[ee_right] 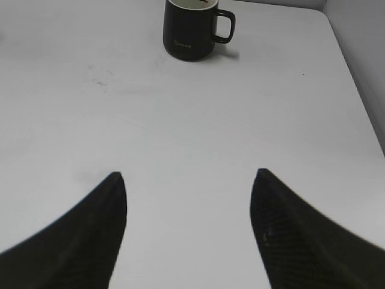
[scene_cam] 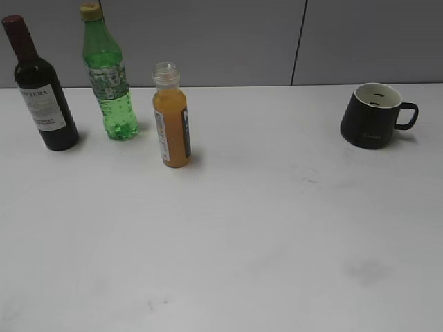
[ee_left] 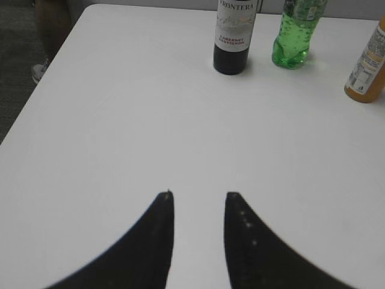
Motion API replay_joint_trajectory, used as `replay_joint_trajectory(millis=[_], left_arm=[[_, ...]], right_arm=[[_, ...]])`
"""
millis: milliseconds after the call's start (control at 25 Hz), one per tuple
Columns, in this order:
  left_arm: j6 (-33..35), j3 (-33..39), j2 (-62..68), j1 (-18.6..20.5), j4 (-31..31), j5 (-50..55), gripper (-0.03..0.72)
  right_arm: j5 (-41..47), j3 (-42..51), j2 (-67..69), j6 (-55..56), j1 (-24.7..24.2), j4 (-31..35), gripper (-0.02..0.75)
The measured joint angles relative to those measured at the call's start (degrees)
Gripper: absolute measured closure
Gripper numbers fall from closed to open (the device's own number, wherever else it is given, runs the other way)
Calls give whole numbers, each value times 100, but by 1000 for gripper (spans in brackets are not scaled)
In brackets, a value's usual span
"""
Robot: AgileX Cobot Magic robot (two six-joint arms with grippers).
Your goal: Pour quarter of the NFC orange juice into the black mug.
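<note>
- Exterior view: you see the NFC orange juice upright on the white table, left of centre, capless, with a green bottle just beside it and a wine bottle further left. The black mug sits well apart at the far right, its handle pointing right. Neither arm shows here.
- Left wrist view: your left gripper hangs over bare table, its jaws parted by a modest gap and holding nothing. The juice lies ahead and far to the right, at the frame's edge.
- Right wrist view: your right gripper has its jaws spread wide and holds nothing. The mug stands straight ahead, well apart.
- The bottle's long axis is vertical, so a sideways grasp around its body looks right.
- Judging by the views, the left arm is nearer the juice, and you would need to swing it forward and to the right; nothing is grasped yet.
</note>
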Motion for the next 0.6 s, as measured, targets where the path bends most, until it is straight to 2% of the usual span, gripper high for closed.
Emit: replay_joint_trajectory(millis=[600], left_arm=[[0, 0, 0, 0, 0, 0, 457]], right_arm=[[-6, 0, 0, 0, 0, 0, 244]])
